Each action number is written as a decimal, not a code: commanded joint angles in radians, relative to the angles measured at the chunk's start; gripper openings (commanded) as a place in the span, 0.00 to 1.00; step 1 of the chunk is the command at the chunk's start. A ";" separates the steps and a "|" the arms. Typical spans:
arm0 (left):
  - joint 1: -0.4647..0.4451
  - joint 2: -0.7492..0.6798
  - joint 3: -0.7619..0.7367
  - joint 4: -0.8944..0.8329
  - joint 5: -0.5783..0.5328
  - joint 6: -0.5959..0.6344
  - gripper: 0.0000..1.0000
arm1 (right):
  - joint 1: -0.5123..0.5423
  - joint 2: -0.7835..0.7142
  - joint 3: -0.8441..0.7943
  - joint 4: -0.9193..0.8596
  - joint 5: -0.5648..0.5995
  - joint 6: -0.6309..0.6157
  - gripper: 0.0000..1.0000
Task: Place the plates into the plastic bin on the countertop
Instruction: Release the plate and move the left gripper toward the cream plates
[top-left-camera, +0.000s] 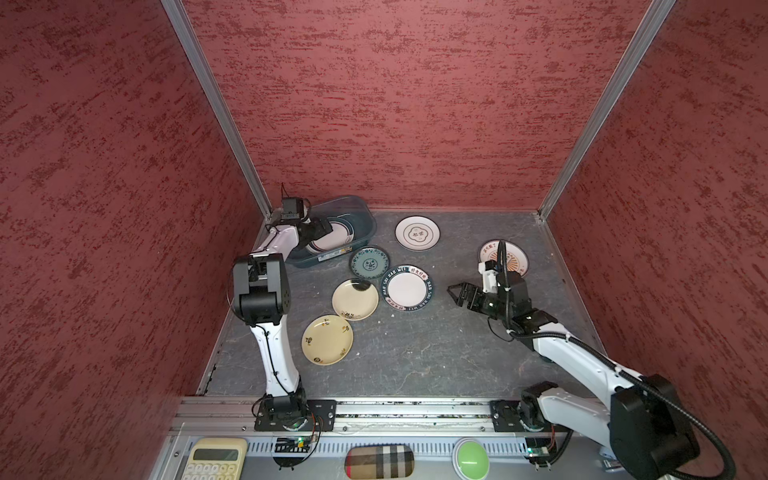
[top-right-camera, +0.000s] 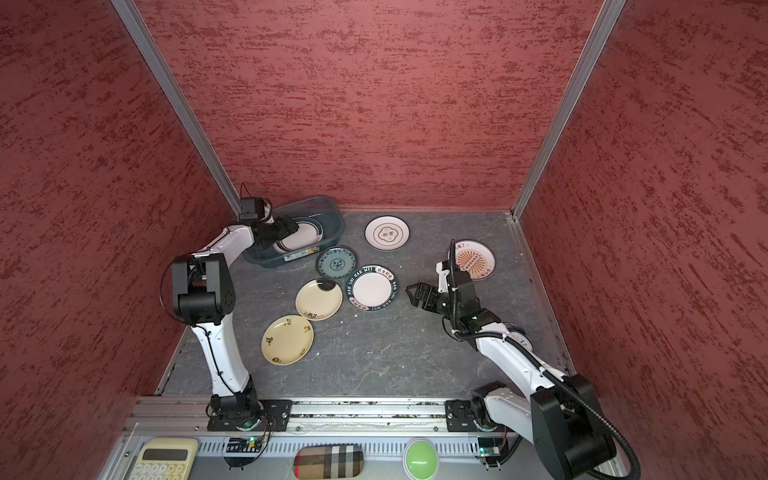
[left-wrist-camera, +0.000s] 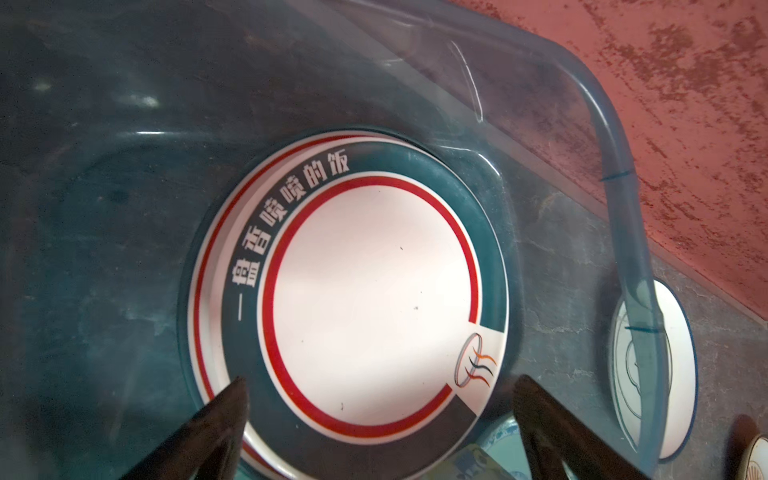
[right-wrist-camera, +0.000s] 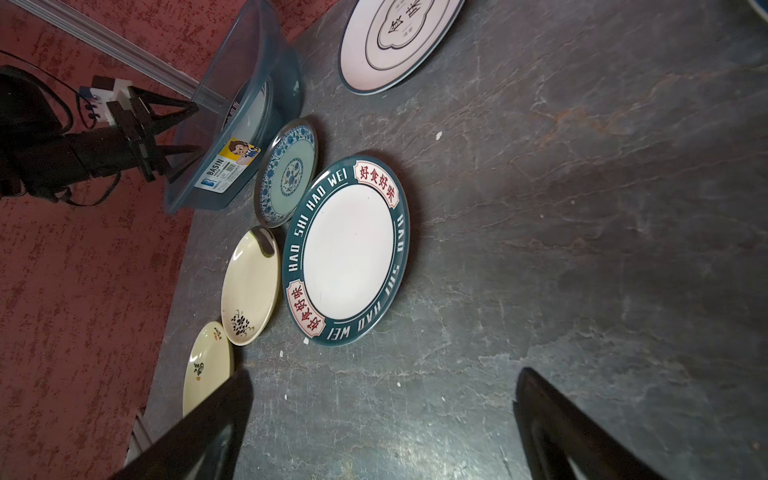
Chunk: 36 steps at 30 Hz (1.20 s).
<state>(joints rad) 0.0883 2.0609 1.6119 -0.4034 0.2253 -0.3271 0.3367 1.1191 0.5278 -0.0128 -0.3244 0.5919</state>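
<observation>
Left wrist view showed the left gripper (left-wrist-camera: 382, 379) with its fingers spread wide, hanging over the plastic bin (left-wrist-camera: 619, 208) and touching nothing. Below it a red-ringed teal plate (left-wrist-camera: 374, 303) lay flat on the bin's floor, apparently on top of another plate whose rim peeked out at one side. Stacking flat like that would leave room for the rest.

In both top views the bin stood at the far left corner of the countertop (top-left-camera: 436, 345), within that arm's easy reach. Seven plates lay outside it:
- a floral teal plate (top-left-camera: 369, 262) just beside the bin
- two cream plates (top-left-camera: 355, 299)
- a HAO SHI HAO WEI plate (right-wrist-camera: 349, 249)
- a white quatrefoil plate (top-left-camera: 417, 233)
- an orange sunburst plate (top-right-camera: 478, 259), partly behind the right arm
- another plate, mostly hidden under that arm

The right gripper (right-wrist-camera: 384, 374), fingers likewise spread and empty, hovered low near the HAO SHI HAO WEI plate, probably lined up to take its rim next.
</observation>
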 joint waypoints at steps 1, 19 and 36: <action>-0.030 -0.117 -0.049 0.065 -0.029 0.026 0.99 | 0.007 -0.015 0.018 -0.036 0.032 -0.029 0.99; -0.212 -0.680 -0.530 0.270 -0.147 -0.073 0.99 | 0.007 -0.052 -0.029 0.010 -0.052 0.008 0.99; -0.393 -1.140 -1.040 0.313 -0.179 -0.232 0.99 | 0.007 0.175 -0.087 0.334 -0.189 0.163 0.86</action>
<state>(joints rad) -0.3080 0.9417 0.5858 -0.1268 0.0753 -0.5297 0.3370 1.2594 0.4549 0.1768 -0.4606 0.7002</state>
